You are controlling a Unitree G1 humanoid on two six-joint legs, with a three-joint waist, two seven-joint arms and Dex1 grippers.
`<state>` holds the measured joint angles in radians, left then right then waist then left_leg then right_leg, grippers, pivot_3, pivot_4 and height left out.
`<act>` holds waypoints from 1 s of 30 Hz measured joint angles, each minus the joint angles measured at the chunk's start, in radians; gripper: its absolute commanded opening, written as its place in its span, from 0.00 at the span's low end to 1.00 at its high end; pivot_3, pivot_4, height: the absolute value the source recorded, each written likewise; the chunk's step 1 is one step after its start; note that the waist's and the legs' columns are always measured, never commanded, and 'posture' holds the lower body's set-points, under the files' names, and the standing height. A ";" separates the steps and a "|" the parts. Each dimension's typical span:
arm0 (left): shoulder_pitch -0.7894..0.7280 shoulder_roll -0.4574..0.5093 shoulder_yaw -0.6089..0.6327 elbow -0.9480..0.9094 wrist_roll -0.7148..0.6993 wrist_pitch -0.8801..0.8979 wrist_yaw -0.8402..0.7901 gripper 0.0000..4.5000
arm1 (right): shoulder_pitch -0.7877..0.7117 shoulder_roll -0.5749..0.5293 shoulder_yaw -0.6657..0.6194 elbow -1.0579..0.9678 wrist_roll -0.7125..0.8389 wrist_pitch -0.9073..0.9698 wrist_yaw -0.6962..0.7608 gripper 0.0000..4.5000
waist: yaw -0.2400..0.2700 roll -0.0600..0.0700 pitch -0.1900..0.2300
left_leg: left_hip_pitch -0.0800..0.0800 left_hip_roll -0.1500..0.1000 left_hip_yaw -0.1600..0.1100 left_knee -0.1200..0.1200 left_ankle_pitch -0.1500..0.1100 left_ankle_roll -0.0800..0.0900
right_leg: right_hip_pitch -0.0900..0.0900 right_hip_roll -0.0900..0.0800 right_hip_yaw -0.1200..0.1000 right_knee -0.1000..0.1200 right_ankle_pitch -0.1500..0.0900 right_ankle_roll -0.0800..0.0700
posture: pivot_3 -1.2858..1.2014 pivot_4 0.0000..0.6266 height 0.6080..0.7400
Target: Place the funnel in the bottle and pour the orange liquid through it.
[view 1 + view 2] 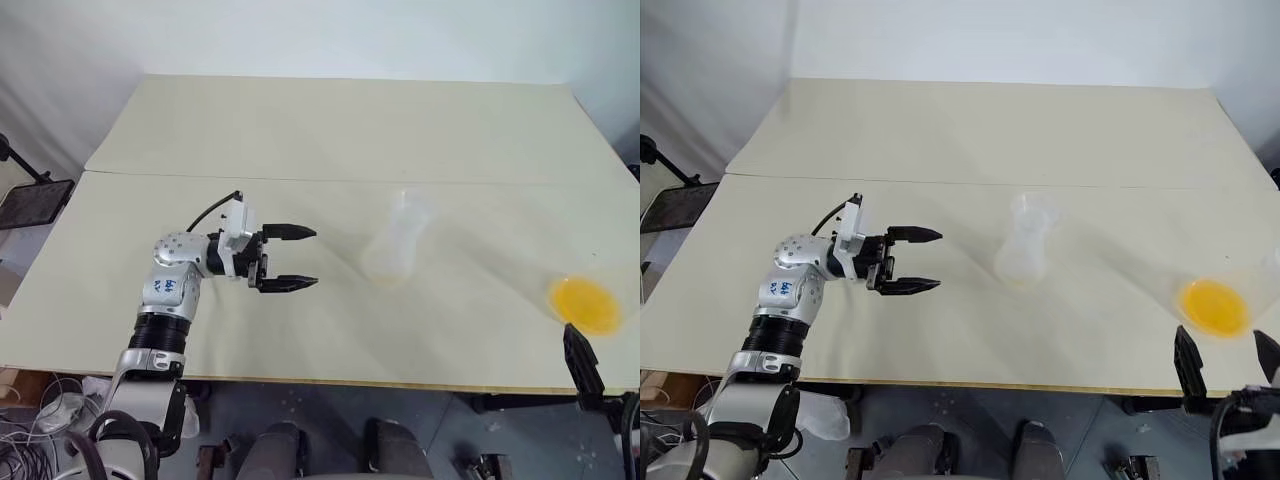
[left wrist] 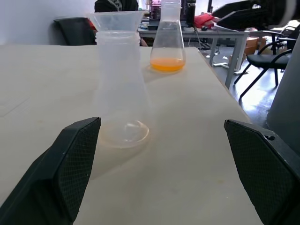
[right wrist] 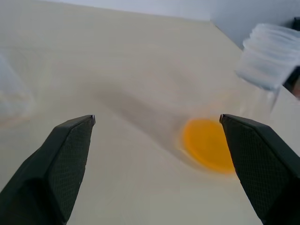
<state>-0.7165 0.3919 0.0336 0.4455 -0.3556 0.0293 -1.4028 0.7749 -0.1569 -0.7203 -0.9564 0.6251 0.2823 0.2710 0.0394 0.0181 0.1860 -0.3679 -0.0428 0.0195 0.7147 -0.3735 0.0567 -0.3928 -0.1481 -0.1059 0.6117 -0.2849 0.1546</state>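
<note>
The bottle (image 1: 392, 252) stands upright near the table's middle, clear and nearly empty. The funnel (image 2: 117, 19) sits in its neck. My left gripper (image 1: 316, 257) is level and open, a short way left of the bottle and pointing at it, holding nothing. The orange liquid (image 1: 585, 303) lies in the bottom of a second clear flask (image 2: 167, 42) near the table's front right corner. My right gripper (image 1: 1228, 365) is open just in front of that flask, at the table's edge, apart from it. In the right wrist view the flask's neck (image 3: 269, 56) is near one fingertip (image 3: 243, 136).
The cream table (image 1: 300, 130) has a seam across it behind the bottle. Its front edge runs below my right gripper. A black stand (image 1: 30, 200) is off the table's left side. Chairs and desks (image 2: 262, 51) stand beyond the table's right end.
</note>
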 measured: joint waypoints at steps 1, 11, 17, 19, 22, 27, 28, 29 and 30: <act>-0.017 0.000 0.000 0.015 0.000 -0.004 0.000 1.00 | 0.000 0.011 0.000 0.000 -0.005 -0.006 -0.003 1.00 | -0.002 0.000 0.000 | 0.000 0.000 0.000 0.000 0.000 0.000 | 0.000 0.000 0.000 0.000 0.000 0.000 | 0.52 0.24 1.00; -0.043 -0.005 -0.003 0.041 -0.005 -0.026 -0.005 1.00 | -0.224 -0.097 -0.050 0.142 -0.029 0.021 -0.137 1.00 | -0.016 0.000 0.000 | 0.000 0.001 0.000 -0.001 0.000 0.000 | -0.001 0.000 0.000 0.000 0.000 -0.001 | 0.52 0.24 1.00; 0.003 0.002 -0.003 0.002 -0.017 -0.005 0.014 1.00 | -0.386 -0.217 -0.057 0.317 -0.026 0.050 -0.151 1.00 | -0.014 0.000 0.000 | 0.000 0.000 0.000 -0.001 0.000 0.000 | -0.001 0.000 0.001 0.000 0.000 0.000 | 0.52 0.24 1.00; 0.012 0.004 -0.003 -0.019 -0.028 0.001 0.020 1.00 | -0.424 -0.245 -0.060 0.363 -0.031 0.056 -0.153 1.00 | -0.013 0.000 0.000 | 0.000 0.000 0.000 -0.001 0.000 0.000 | -0.001 0.000 0.001 0.000 0.000 0.000 | 0.52 0.24 1.00; 0.029 0.010 -0.003 -0.046 -0.033 0.008 0.032 1.00 | -0.473 -0.276 -0.061 0.411 -0.046 0.069 -0.159 1.00 | -0.015 0.000 0.000 | 0.000 0.000 0.001 -0.001 0.000 0.000 | -0.001 0.000 0.001 0.000 0.000 0.000 | 0.52 0.24 1.00; 0.063 0.023 -0.002 -0.087 -0.041 0.028 0.051 1.00 | -0.544 -0.307 -0.061 0.455 -0.058 0.083 -0.171 1.00 | -0.014 0.000 0.000 | 0.000 0.001 0.000 -0.001 0.000 0.000 | -0.001 0.000 0.000 0.000 0.000 0.000 | 0.52 0.24 1.00; 0.066 0.024 -0.002 -0.089 -0.043 0.031 0.054 1.00 | -0.549 -0.307 -0.061 0.456 -0.058 0.086 -0.170 1.00 | -0.013 0.000 0.000 | -0.001 0.001 0.000 -0.001 0.000 0.000 | -0.001 0.000 0.000 0.000 0.000 0.000 | 0.52 0.24 1.00; 0.070 0.026 -0.002 -0.097 -0.046 0.035 0.057 1.00 | -0.555 -0.307 -0.059 0.459 -0.059 0.089 -0.168 1.00 | -0.013 0.000 0.000 | -0.001 0.001 0.000 -0.001 0.000 0.000 | -0.001 0.000 0.001 0.000 0.000 0.000 | 0.52 0.24 1.00; 0.073 0.026 -0.002 -0.104 -0.047 0.036 0.059 1.00 | -0.562 -0.308 -0.057 0.466 -0.059 0.089 -0.166 1.00 | -0.014 0.000 0.000 | -0.001 0.000 0.000 0.000 0.000 0.000 | -0.001 0.000 0.001 0.000 0.000 0.000 | 0.52 0.24 1.00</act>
<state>-0.6433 0.4183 0.0313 0.3415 -0.4029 0.0655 -1.3438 0.2131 -0.4646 -0.7777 -0.4900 0.5659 0.3715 0.1052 0.0258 0.0185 0.1856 -0.3685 -0.0425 0.0199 0.7142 -0.3737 0.0567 -0.3935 -0.1485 -0.1051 0.6113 -0.2852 0.1541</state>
